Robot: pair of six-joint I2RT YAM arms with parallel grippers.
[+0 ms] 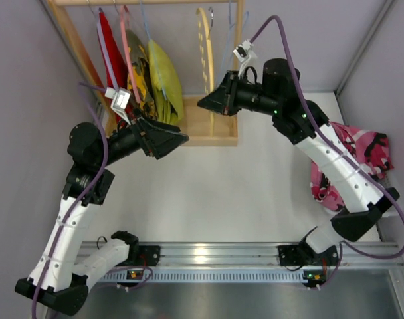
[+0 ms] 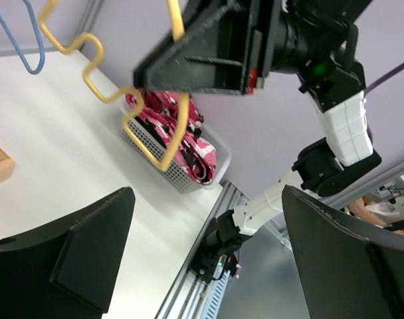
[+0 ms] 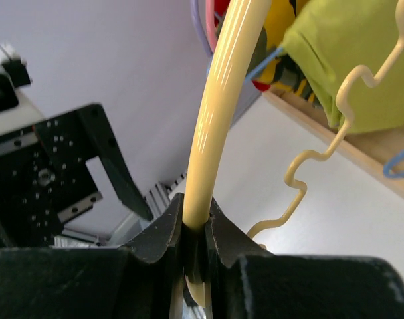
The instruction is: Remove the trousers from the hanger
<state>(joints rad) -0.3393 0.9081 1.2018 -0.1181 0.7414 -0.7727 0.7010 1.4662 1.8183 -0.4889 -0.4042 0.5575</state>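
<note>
1. Our right gripper (image 3: 195, 229) is pressed together on the cream hanger (image 3: 218, 113). The rod sits pinched between the fingers and no cloth hangs from the part we can see.
2. Our left gripper (image 2: 208, 232) is spread wide with nothing between its fingers. It hangs in the air near the wooden rack (image 1: 208, 136).
3. The camouflage trousers (image 1: 361, 149) lie bunched in the grey basket (image 2: 182, 179) at the table's right edge. They are off any hanger and well apart from both grippers.
4. We cannot pick out a plain black pair for certain. Some dark cloth shows among the hanging clothes, but it is too crowded to name.
5. We judge the trousers to be light, soft and limp. They would sag and fold when lifted, not hold a shape. The waistband, where the cloth is doubled, looks the surest place to pinch. A loose drawstring could catch on a hanger's wavy bar.
6. Counts:
   - two grippers
   - one camouflage pair
   - one basket
   - one red garment (image 1: 109, 40) on the rack
   - what look like two yellow-green garments (image 1: 165, 73) on the rack
   - several hangers, overlapping too much for an exact number
</note>
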